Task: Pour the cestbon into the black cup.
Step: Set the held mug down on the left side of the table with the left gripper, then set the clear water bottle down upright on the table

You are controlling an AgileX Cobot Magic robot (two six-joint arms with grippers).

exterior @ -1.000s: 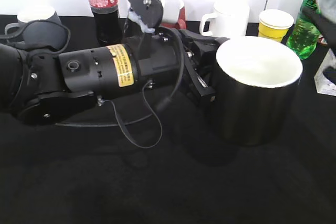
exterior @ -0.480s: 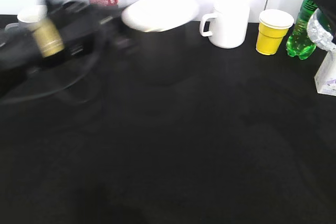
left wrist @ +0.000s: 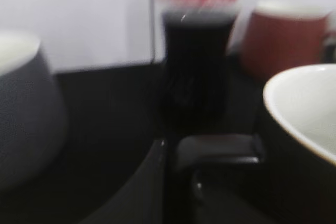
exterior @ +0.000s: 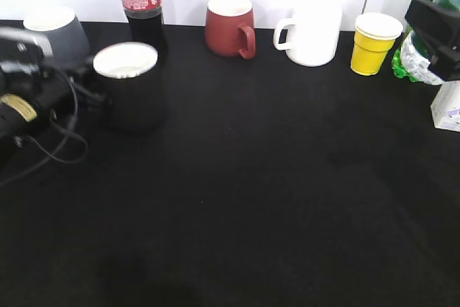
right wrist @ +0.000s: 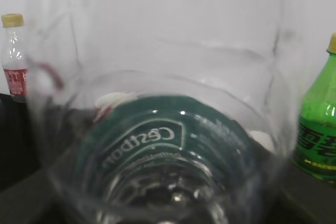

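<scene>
The left tool (exterior: 85, 85) sits at the left side of the counter (exterior: 237, 192) against the black cup (exterior: 129, 85), apparently gripping its handle, though blur hides the jaws, so I cannot tell for sure. The cup stands upright just ahead of this tool, with the cola bottle (exterior: 143, 5) and grey mug (exterior: 54, 30) close behind it.

The right tool (exterior: 435, 30) is raised at the far right edge, closed on the cestbon (right wrist: 157, 145), which fills the right wrist view, label side away from the camera.

By my judgement the task is near its end: both things look picked up and the cup placed, and bottle and cup are well apart again and the pouring is over. Whether the cap is off cannot be seen.

Between the tools the counter is broad and bare, giving free room to set the bottle down. Nearest the right tool, the yellow cup (exterior: 374, 42) and green bottle (right wrist: 315, 124) crowd it.
</scene>
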